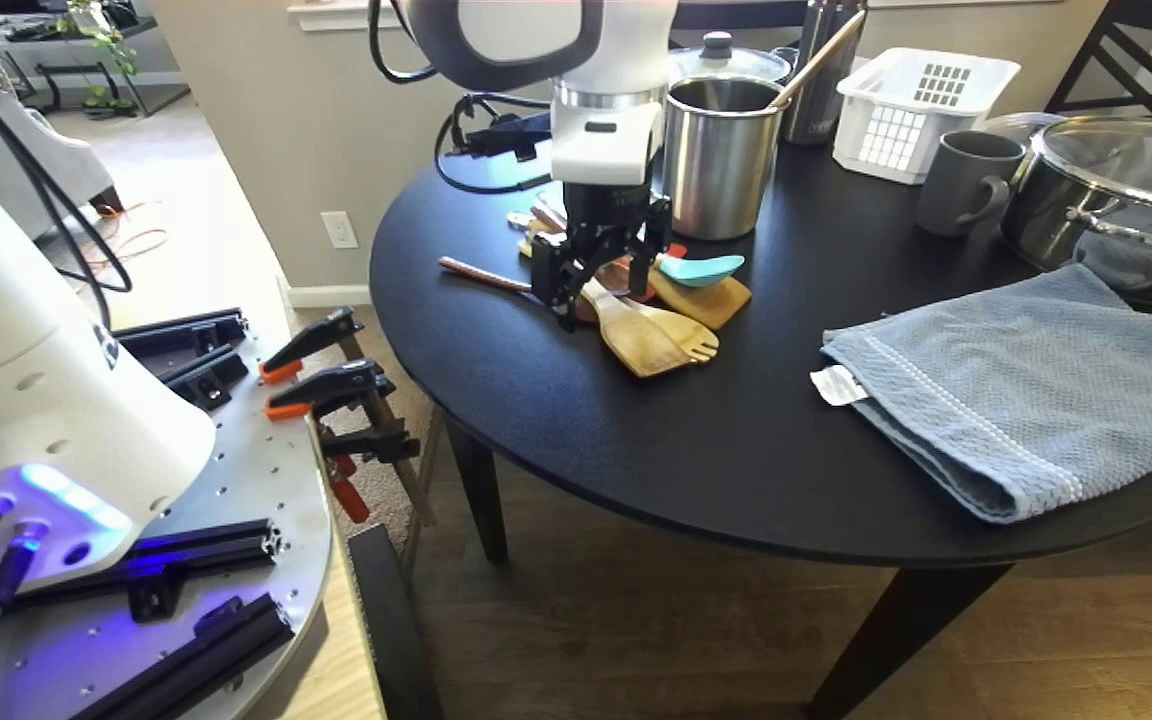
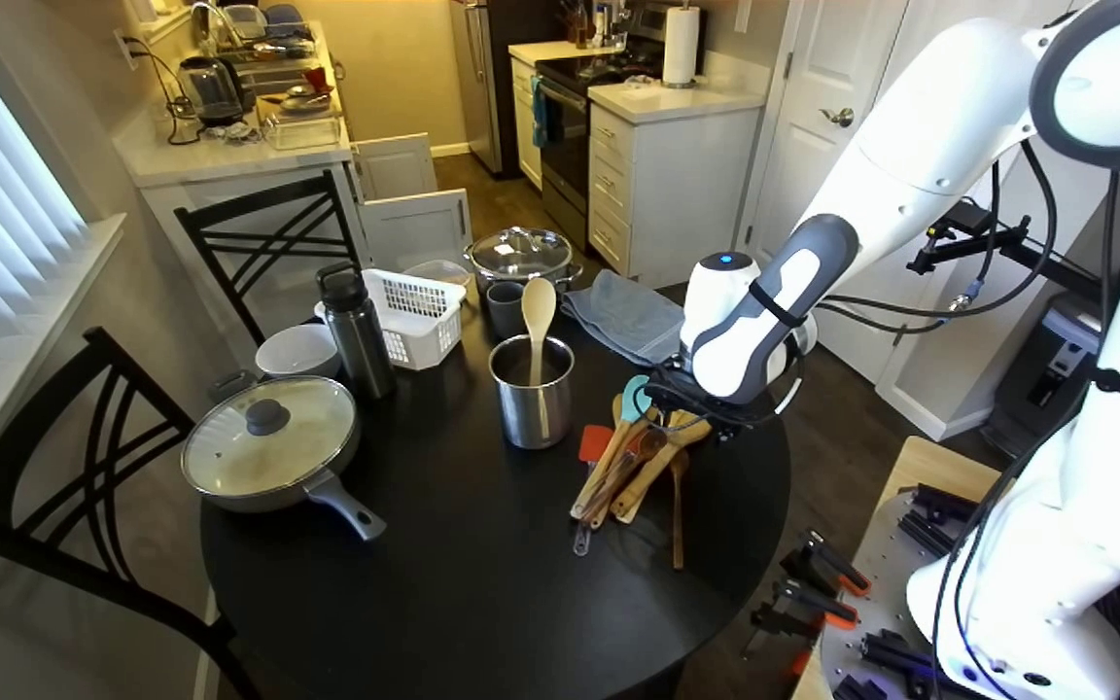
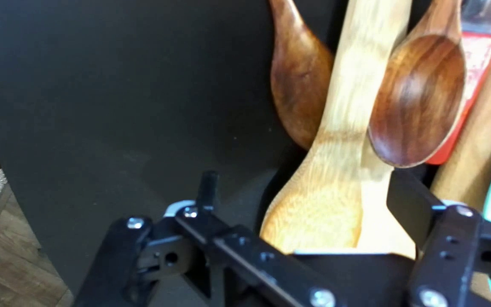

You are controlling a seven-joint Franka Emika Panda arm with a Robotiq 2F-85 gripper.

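With the tool (image 1: 603, 300) as the clock's centre in an exterior view, orange-padded clamps (image 1: 336, 382) sit well apart from it, between eight and nine o'clock. A reddish-brown wooden spoon (image 1: 481, 273) points its handle out just past nine, along the black bench (image 1: 556, 420). Next in line is the tool itself, aimed downward with its two jaws spread apart; in the wrist view, pale wooden utensils (image 3: 335, 187) lie in the span between them (whether either tip touches them, I cannot tell). The broad heads of these utensils lie toward four o'clock on the bench. Toward three, a turquoise utensil head (image 1: 701, 270) and a tan wooden head (image 1: 719, 300) lie just beside them. At one o'clock a steel pot (image 1: 716, 170) stands upright, with a pale spoon (image 2: 538, 309) leaning in it, bowl up. Farther right, a white basket (image 1: 881, 138) stands at two, a grey mug (image 1: 966, 180) between two and three, a folded blue towel (image 1: 1036, 390) lies between three and four, and a glass-lidded pot (image 1: 1116, 170) sits just short of three.
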